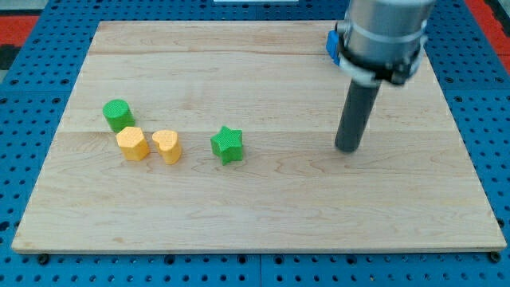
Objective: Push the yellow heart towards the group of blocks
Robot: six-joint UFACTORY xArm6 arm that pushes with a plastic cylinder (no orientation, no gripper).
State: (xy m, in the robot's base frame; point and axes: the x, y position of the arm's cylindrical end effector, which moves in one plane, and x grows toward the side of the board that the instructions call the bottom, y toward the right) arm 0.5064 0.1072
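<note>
A yellow heart (167, 146) sits at the view's left on the wooden board (263, 207). Just left of it lies a yellow block (132, 143), roughly hexagonal, and above that a green round block (118, 115). A green star (227, 144) lies to the heart's right, a small gap apart. My tip (347, 149) rests on the board well to the right of the green star, far from the heart and touching no block. A blue block (332, 44) shows partly behind the arm at the view's top right.
The board's edges drop to a blue pegboard surface (32, 96) all around. The arm's grey body (382, 36) hangs over the top right of the board.
</note>
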